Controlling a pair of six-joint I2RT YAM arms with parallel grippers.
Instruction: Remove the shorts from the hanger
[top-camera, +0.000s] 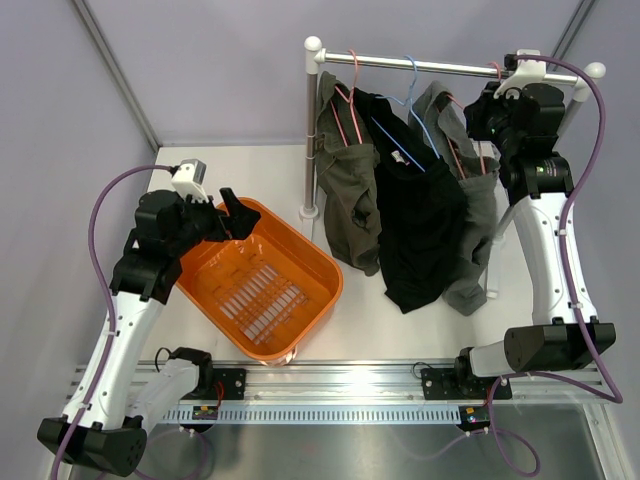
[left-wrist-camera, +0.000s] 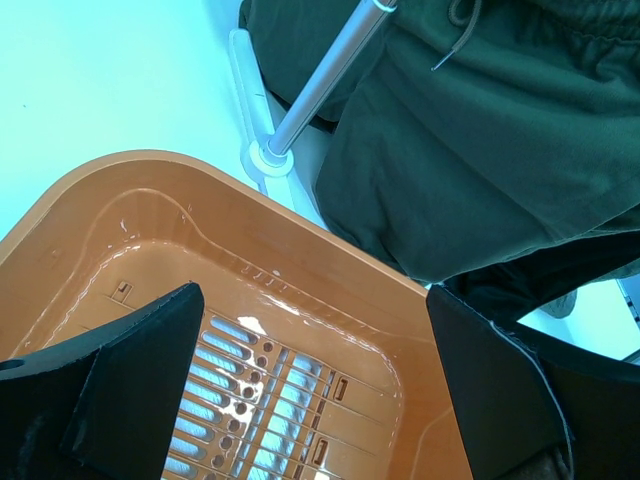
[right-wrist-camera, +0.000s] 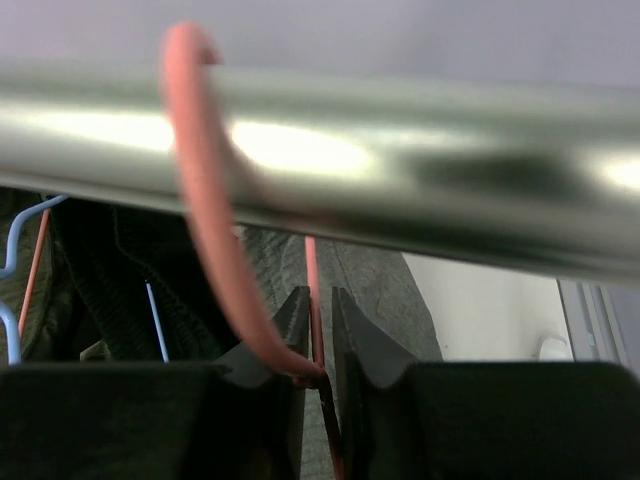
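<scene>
Pink wire forms the hanger (top-camera: 456, 140) that carries the grey shorts (top-camera: 478, 220), the rightmost of three garments hung on the steel rail (top-camera: 440, 66) at the rear of the table (top-camera: 250, 160).

Top view: the right gripper (top-camera: 497, 92) is raised to the rail at this hanger's hook. Its jaw state cannot be read from here. The left gripper (top-camera: 236, 214) hovers over the orange basket (top-camera: 322, 262), well apart from the rack.

Left wrist view: the left gripper's fingers are spread wide and hold nothing. The basket floor lies below them, with the dark green shorts (left-wrist-camera: 500, 150) and the rack post (left-wrist-camera: 320, 80) beyond.

Right wrist view: both fingers are pressed together on the hanger's thin neck, just below the hook that curls over the rail.

Handling assessment: the hanger is stiff, light and narrow, so it may twist in the pinch. The grey shorts are soft, limp and light. Expect them to sag and drag on the neighbouring black garment (top-camera: 415, 220). Take hold of the fabric at the waistband or a hem edge, where it bunches.
</scene>
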